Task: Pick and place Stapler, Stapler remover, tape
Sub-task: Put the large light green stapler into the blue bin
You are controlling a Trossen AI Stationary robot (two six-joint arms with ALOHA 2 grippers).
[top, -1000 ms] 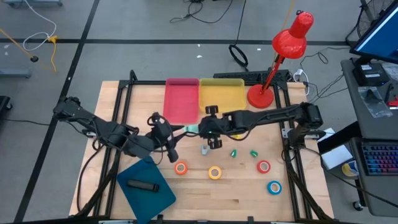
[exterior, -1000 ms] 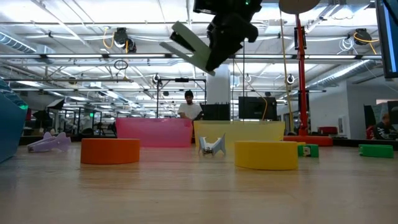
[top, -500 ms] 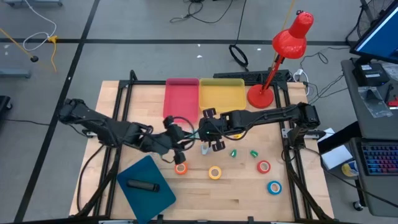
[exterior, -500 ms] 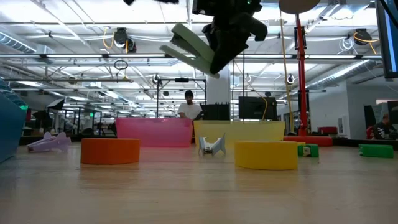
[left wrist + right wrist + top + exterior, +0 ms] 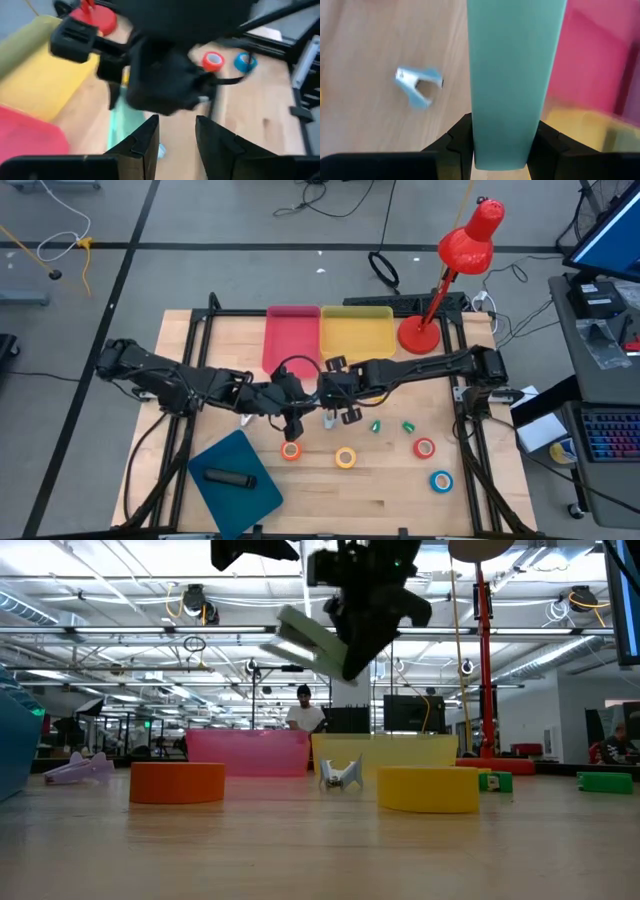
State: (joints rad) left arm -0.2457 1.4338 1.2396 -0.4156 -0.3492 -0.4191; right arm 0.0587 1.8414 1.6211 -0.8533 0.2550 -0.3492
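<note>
Right gripper (image 5: 505, 150) clamped on pale mint-green oblong stapler (image 5: 512, 75), aloft mid-table nr pink tray (image 5: 291, 340); long axis tilted, free end toward left gripper (image 5: 292, 423); left jaws slightly apart, holding nothing.

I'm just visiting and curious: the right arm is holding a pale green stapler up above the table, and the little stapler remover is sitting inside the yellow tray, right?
Not quite. The stapler remover lies on the bare wooden table, outside the yellow tray, as the high view shows. The right gripper does hold the stapler aloft.

Both arms (image 5: 300, 395) crowding mid-table
</note>
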